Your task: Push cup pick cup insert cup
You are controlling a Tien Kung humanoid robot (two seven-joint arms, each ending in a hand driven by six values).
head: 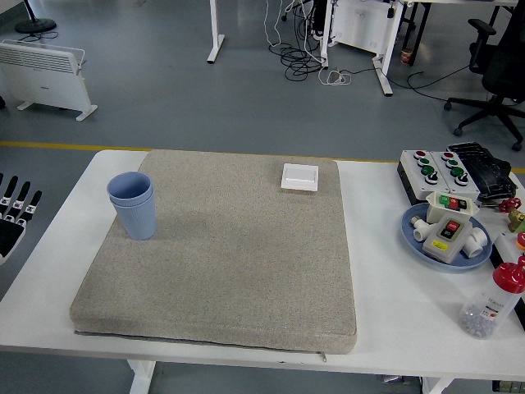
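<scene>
Since only the head view is given, everything is told from it. On the left side of the frame, a blue cup [132, 204] stands upright near the left edge of a grey mat [221, 254] that covers the middle of the white worktop [385, 304]. It seems to be two cups, one sitting inside the other, because two rims show at the top. At the far left edge of the frame, beside the worktop and not over it, the left hand [11, 215] is seen; its fingers [20, 199] are straight and a little spread, and they hold nothing. No right hand is in the frame.

I judge that the cups are already nested, so little or nothing of the task is left. If the hand must go to the cup once more, it should come from the left side, low and slow, and close around the cup wall below the rim, so that the tall stack does not tip on the soft mat. At the upper middle a white square plate [299, 176] lies on the mat, well apart from the cup.
</scene>
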